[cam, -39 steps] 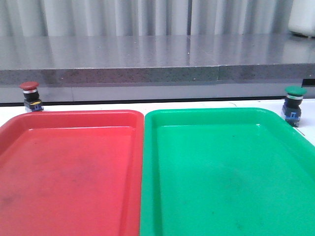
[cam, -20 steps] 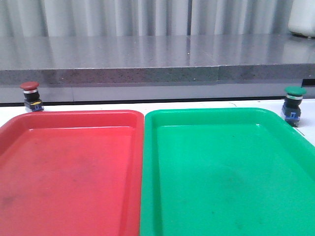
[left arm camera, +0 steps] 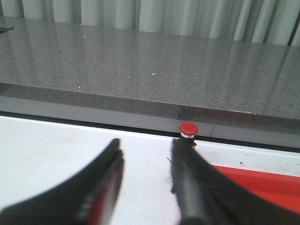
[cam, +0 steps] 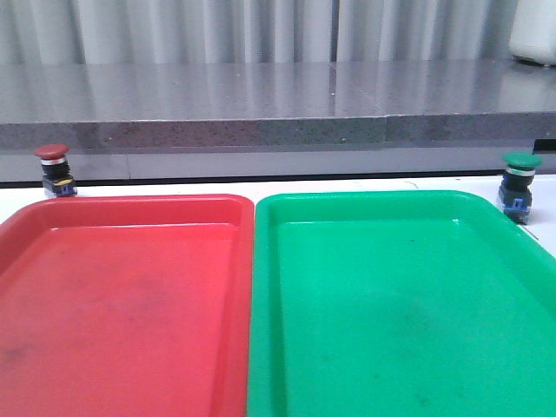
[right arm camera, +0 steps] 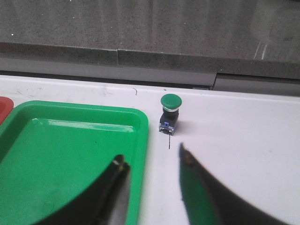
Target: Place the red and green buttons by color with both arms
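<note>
Two buttons in play, one of each colour, and both are standing upright on the white table (cam: pixel 156 187), caps up, long axis vertical. The red button (cam: pixel 54 169) sits at the far left, just beyond the far left corner of the red tray (cam: pixel 130 295), close to its rim but outside it. The green button (cam: pixel 519 182) mirrors it at the far right, just off the far right corner of the green tray (cam: pixel 400 304), again outside the rim. Each shows a mushroom cap on top, a silver collar, a dark body and a blue base at the bottom.

Two trays, counted: one red on the left, one green on the right, lying side by side with their inner edges touching or very nearly so. Behind everything runs a grey speckled counter (cam: pixel 278 95).

Over to the left wrist view: the left gripper (left arm camera: pixel 145 154) has its two black fingers spread apart with nothing between them, hovering above the white table, and the red button stands ahead of it, just past the tip of one finger, with a slice of the red tray beside it.

Right wrist view: the right gripper (right arm camera: pixel 151 164) is likewise parted and empty, one finger over the green tray's corner, the other over bare table. The green button stands upright just beyond the fingertips, close beside the tray's outer rim, blue base facing the camera.

Neither gripper appears in the front view.
</note>
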Tool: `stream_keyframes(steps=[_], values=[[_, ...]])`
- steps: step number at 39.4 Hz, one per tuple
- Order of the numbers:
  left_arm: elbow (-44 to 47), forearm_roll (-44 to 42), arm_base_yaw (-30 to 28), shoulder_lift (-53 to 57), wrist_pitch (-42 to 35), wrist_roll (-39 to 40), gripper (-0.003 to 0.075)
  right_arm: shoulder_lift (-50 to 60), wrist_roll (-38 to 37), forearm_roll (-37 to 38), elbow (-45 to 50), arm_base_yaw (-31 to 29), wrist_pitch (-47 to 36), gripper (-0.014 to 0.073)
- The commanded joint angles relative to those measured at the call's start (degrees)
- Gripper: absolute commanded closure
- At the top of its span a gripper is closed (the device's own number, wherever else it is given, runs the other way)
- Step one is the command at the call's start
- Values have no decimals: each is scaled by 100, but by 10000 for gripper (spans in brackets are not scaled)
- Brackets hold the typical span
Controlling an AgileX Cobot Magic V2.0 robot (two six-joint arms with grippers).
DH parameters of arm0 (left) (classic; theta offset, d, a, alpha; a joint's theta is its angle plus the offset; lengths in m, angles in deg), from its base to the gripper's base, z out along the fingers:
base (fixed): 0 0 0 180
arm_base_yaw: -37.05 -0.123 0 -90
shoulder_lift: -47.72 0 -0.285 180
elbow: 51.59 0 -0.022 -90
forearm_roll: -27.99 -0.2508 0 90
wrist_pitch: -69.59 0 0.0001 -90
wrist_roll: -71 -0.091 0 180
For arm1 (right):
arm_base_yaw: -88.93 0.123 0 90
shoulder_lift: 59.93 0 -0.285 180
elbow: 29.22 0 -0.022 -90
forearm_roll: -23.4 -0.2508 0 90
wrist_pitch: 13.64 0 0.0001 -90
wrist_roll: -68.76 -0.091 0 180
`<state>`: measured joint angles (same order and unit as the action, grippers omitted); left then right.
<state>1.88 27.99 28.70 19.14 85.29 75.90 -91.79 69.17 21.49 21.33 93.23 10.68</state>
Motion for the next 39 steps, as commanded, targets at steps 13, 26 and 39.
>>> stream_keyframes(steps=[13,26,39], values=[[-203,51,-2,-104,-545,9,104,-76,20,6,-218,-19,-476,-52],[-841,51,273,-1975,-570,-2,104,-76,20,6,-218,-19,-476,-52],[-2642,-63,1438,-4979,-421,-184,104,-76,20,6,-218,-19,-476,-52]])
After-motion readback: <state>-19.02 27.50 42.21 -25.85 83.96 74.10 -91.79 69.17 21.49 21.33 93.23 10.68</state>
